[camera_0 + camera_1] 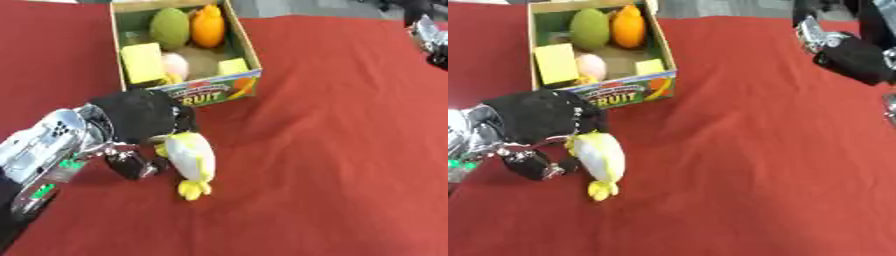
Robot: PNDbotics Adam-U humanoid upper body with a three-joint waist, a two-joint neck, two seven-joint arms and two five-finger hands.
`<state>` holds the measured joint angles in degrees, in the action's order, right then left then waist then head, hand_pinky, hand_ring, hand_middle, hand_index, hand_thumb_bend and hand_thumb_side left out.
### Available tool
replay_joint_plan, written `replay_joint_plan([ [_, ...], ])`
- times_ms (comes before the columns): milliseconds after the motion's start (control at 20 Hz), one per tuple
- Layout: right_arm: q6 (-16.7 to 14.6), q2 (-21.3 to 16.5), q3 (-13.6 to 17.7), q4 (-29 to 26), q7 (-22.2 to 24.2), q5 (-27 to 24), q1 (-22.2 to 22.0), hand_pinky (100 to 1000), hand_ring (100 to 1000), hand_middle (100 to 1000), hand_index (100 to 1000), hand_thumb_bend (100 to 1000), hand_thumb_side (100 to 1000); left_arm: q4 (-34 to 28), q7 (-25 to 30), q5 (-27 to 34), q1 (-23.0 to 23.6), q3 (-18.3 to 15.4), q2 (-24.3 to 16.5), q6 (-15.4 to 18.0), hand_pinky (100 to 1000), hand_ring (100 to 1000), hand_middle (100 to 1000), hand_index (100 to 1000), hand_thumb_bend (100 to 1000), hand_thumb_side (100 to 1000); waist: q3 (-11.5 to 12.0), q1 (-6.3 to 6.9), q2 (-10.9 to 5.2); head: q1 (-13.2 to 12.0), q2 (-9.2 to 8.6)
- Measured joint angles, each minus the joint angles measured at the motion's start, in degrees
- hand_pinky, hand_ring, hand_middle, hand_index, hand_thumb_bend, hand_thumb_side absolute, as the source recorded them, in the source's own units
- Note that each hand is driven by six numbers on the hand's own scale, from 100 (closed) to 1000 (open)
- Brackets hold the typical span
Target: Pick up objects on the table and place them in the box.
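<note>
- The left hand (144, 120) sits on the red table (350, 150) near its left edge, just in front of the box (210, 95).
- Its fingers are open beside a white and yellow toy (191, 157), maybe a duck, ready to lift it.
- The box holds fruit and yellow blocks, with room left.
- The right hand (852, 57) waits at the far right edge; I cannot tell about its fingers.
</note>
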<state>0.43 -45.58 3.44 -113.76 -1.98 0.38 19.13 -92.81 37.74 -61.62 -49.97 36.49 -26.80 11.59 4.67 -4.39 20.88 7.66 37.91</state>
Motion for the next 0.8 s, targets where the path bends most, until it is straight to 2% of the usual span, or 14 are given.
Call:
replay_joint_plan([
  [150,-0.08,0.07,0.0,0.0,0.12,-0.03,0.01,924,893,584,836,100,489,2.97,-1.98,-1.32,-0.13,-0.05,1.19,0.53,881,902,862,925,249,222,-0.05,0.0,0.0,-0.04,-0.17],
  [450,-0.13,0.43,0.0,0.0,0.19,-0.05,-0.03,925,894,585,837,100,489,5.91,-4.84,-2.13,-0.5,-0.07,2.23,1.31,831,824,735,835,109,252,-0.11,0.0,0.0,-0.07,-0.2],
  [600,-0.12,0.43,0.02,0.0,0.19,-0.05,-0.21,925,895,585,837,100,489,5.75,-5.16,-2.09,-0.49,-0.04,2.2,1.54,805,796,713,815,100,267,-0.09,0.0,0.0,-0.05,-0.2],
  [700,-0.12,0.43,0.02,0.0,0.19,-0.05,-0.53,925,895,585,838,100,490,4.74,-5.16,-1.94,-0.42,-0.03,2.1,1.55,772,760,671,777,100,291,0.0,0.0,0.0,0.02,-0.2],
  [750,-0.12,0.43,0.03,0.0,0.19,-0.05,-0.55,925,895,584,838,100,490,3.94,-5.23,-1.92,-0.41,-0.02,1.94,1.46,706,683,580,694,100,243,0.04,0.01,0.0,0.05,-0.2],
  [800,-0.12,0.43,0.03,0.0,0.19,-0.05,-0.59,925,895,584,838,100,490,2.9,-5.48,-1.87,-0.41,-0.03,1.68,1.17,696,671,564,677,100,232,0.12,0.01,0.0,0.1,-0.2],
])
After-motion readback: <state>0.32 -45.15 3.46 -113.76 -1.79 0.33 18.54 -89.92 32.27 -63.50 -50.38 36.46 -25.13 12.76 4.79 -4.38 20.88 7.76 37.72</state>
